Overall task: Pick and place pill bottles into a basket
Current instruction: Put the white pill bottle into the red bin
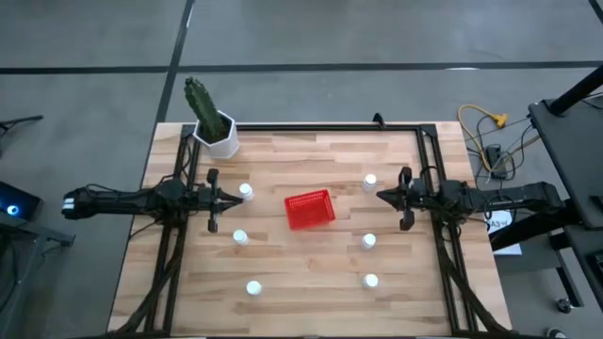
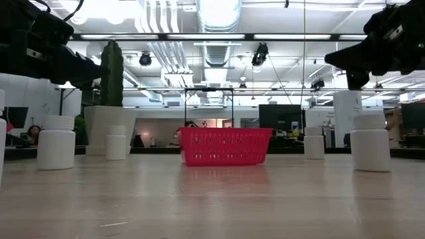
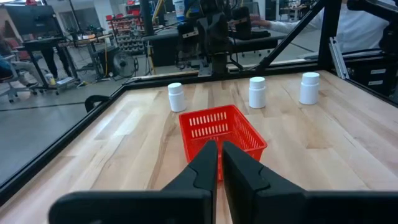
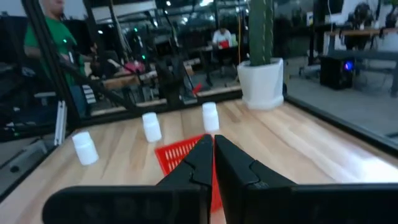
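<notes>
Nearest the overhead camera, two dark arms reach in over the light wooden bench (image 1: 311, 282) from 9 and 3 o'clock. Left hand (image 1: 219, 200) hovers at the 9 o'clock edge, its fingers (image 3: 198, 168) pressed together and holding nothing. Right hand (image 1: 388, 197) hovers at 3 o'clock, likewise closed and empty. White hexagonal pot with a green cactus (image 1: 217, 132) stands at 11 o'clock. Small red rectangular mesh-sided plastic basket (image 1: 310, 209) sits at the centre, empty. Six small white cylindrical pill bottles (image 1: 240, 237) stand upright around it, three at 8 to 9 o'clock, three at 2 to 5 o'clock, all apart from the basket.
</notes>
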Controlling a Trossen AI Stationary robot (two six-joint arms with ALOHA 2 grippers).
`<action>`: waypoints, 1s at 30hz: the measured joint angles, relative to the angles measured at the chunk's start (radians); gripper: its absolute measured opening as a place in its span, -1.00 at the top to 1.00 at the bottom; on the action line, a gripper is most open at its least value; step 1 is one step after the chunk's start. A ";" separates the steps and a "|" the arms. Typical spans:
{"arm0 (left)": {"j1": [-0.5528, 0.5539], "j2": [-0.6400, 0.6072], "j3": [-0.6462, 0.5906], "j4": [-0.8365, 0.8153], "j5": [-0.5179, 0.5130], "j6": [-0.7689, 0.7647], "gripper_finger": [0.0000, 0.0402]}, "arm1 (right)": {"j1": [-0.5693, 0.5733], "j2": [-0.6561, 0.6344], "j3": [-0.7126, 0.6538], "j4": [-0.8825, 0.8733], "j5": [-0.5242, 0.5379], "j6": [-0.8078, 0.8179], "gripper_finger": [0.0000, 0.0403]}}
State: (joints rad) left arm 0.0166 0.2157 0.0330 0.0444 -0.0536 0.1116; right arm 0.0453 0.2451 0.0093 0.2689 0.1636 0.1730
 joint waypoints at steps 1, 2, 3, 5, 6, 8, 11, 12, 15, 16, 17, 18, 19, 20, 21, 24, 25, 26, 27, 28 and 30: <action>0.000 0.000 0.000 0.000 0.000 0.000 0.97 | 0.000 0.000 0.000 0.015 -0.008 -0.010 0.96; 0.000 0.000 0.000 0.000 0.000 0.000 0.97 | 0.000 0.000 0.000 0.035 -0.018 -0.020 0.96; 0.000 0.000 0.000 0.000 0.000 0.000 0.97 | 0.000 0.000 0.000 0.057 -0.029 -0.028 0.96; 0.000 0.000 0.000 0.000 0.000 0.000 0.97 | 0.000 0.000 0.000 0.101 -0.043 -0.045 0.96; 0.000 0.000 0.000 0.000 0.000 0.000 0.97 | 0.000 0.000 0.000 0.126 -0.050 -0.051 0.96; 0.000 0.000 0.000 0.000 0.000 0.000 0.97 | 0.000 0.000 0.000 0.189 -0.065 -0.079 0.96; 0.000 0.000 0.000 0.000 0.000 0.000 0.97 | 0.000 0.000 0.000 0.302 -0.078 -0.126 0.96; 0.000 0.000 0.000 0.000 0.000 0.000 0.97 | 0.000 0.000 0.000 0.341 -0.081 -0.140 0.96; 0.000 0.000 0.000 0.000 0.000 0.000 0.97 | 0.000 0.000 0.000 0.471 -0.111 -0.202 0.96; 0.000 0.000 0.000 0.000 0.000 0.000 0.97 | 0.000 0.000 0.000 0.516 -0.117 -0.225 0.96; 0.000 0.000 0.000 0.000 0.000 0.000 0.97 | 0.000 0.000 0.000 0.561 -0.120 -0.243 0.96; 0.000 0.000 0.000 0.000 0.000 0.000 0.97 | 0.000 0.000 0.000 0.604 -0.120 -0.260 0.96; 0.000 0.000 0.000 0.000 0.000 0.000 0.97 | 0.000 0.000 0.000 0.643 -0.120 -0.279 0.96; 0.000 0.000 0.000 0.000 0.000 0.000 0.97 | 0.000 0.000 0.000 0.681 -0.120 -0.299 0.96; 0.000 0.000 0.000 0.000 0.000 0.000 0.97 | 0.000 0.000 0.000 0.717 -0.121 -0.317 0.96; 0.000 0.000 0.000 0.000 0.000 0.000 0.97 | 0.000 0.000 0.000 0.821 -0.124 -0.358 0.96; 0.000 0.000 0.000 0.000 0.000 0.000 0.97 | 0.000 0.000 0.000 0.858 -0.135 -0.367 0.96; 0.000 0.000 0.000 0.000 0.000 0.000 0.97 | 0.000 0.000 0.000 0.897 -0.147 -0.376 0.96; 0.000 0.000 0.000 0.000 0.000 0.000 0.97 | 0.000 0.000 0.003 0.925 -0.164 -0.384 0.96; 0.000 0.000 0.000 0.000 0.000 0.000 0.97 | 0.000 0.000 0.013 0.944 -0.184 -0.390 0.96; 0.000 0.000 0.000 0.000 0.000 0.000 0.97 | 0.000 0.000 0.048 0.950 -0.228 -0.392 0.96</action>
State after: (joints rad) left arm 0.0166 0.2153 0.0330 0.0441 -0.0532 0.1116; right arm 0.0456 0.2448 0.0569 1.2191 -0.0647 -0.2187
